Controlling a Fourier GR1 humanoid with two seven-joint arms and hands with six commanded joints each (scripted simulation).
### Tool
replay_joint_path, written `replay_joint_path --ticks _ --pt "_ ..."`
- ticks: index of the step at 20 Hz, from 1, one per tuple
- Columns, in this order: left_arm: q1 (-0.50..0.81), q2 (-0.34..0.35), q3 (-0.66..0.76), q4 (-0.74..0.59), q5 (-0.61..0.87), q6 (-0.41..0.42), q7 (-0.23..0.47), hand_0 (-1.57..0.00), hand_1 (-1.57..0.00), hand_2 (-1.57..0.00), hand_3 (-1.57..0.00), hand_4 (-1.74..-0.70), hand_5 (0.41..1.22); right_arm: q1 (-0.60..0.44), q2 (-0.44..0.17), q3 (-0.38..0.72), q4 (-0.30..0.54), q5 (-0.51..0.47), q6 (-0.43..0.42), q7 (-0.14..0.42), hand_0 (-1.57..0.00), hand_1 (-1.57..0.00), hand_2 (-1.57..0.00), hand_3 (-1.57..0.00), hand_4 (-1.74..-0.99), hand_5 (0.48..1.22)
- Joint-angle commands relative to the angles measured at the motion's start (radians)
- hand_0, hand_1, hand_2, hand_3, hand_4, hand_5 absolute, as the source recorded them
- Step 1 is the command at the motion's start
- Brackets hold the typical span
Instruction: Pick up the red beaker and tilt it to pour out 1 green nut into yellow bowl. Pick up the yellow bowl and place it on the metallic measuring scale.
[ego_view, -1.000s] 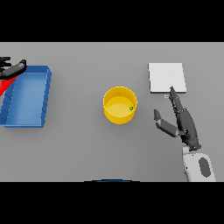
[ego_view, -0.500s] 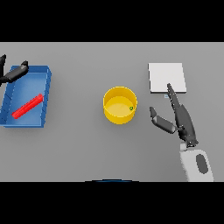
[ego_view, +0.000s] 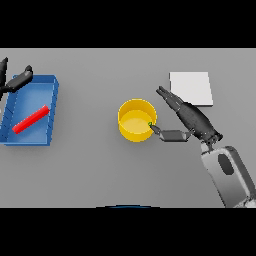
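We begin with the grey table (ego_view: 90, 170), which fills the whole view and carries everything else. On its left side lies the blue tray (ego_view: 52, 112), a rectangular bin with raised walls. Inside the tray we see the red beaker (ego_view: 31, 119) – it lies on its side, slanted from the lower left to the upper right, and no hand touches it.

Toward the upper right of the table we find the metallic measuring scale (ego_view: 191, 88), a flat pale square plate. Nothing stands on it.

Near the middle of the table stands the yellow bowl (ego_view: 137, 120), upright and round, well apart from the tray and some way from the scale. At its right inner rim we notice the green nut (ego_view: 150, 123), a very small green spot.

The right hand (ego_view: 192, 120) comes in from the lower right, between the bowl and the scale. Its fingers are stretched out straight, pointing up and to the left, and the thumb reaches toward the bowl – its tip is at the right rim, just beside the nut. The hand is released and does not grasp the bowl.

The left hand (ego_view: 17, 80) shows at the far left edge, above the upper corner of the tray. Its fingers look spread and relaxed, and it holds nothing.
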Motion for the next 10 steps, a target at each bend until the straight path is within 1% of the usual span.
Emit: replay_joint_path --ticks 1,3,5,6,7,8,10 --pt "0.003 -0.004 0.0 -0.008 0.002 0.009 0.001 0.0 0.0 0.0 0.0 -0.74 0.709 -0.034 -0.023 0.039 0.017 0.053 0.016 -0.003 0.0 0.0 0.0 0.0 -1.243 0.638" --pt "0.005 0.005 0.008 0.002 0.008 0.0 -0.01 0.0 0.0 0.0 0.0 -0.75 0.711 -0.09 -0.051 0.096 0.026 0.123 0.047 -0.009 0.0 0.0 0.0 0.0 -1.23 0.62" --pt "0.005 0.003 0.01 0.008 0.012 -0.008 -0.016 0.0 0.0 0.0 0.0 -0.75 0.713 -0.123 -0.072 0.139 0.057 0.168 0.07 -0.036 0.0 0.0 0.0 0.0 -1.229 0.616" --pt "0.011 0.007 0.012 0.003 0.013 -0.007 -0.03 0.0 0.0 0.0 0.0 -0.75 0.714 -0.146 -0.076 0.155 0.067 0.178 0.093 -0.038 0.0 0.0 0.0 0.0 -1.235 0.618" --pt "0.012 0.001 0.01 0.002 0.012 -0.004 -0.033 0.0 0.0 0.0 0.0 -0.75 0.714 -0.168 -0.088 0.176 0.067 0.192 0.116 -0.057 0.0 0.0 0.0 0.0 -1.234 0.62" --pt "0.012 -0.003 0.011 0.002 0.012 0.0 -0.041 0.0 0.0 0.0 0.0 -0.75 0.716 -0.193 -0.086 0.197 0.091 0.212 0.128 -0.055 0.0 0.0 0.0 0.0 -1.231 0.625" --pt "0.023 0.001 0.014 0.001 0.017 0.006 -0.04 0.0 0.0 0.0 0.0 -0.76 0.717 -0.232 -0.095 0.227 0.104 0.232 0.163 -0.065 0.0 0.0 0.0 0.0 -1.218 0.636"
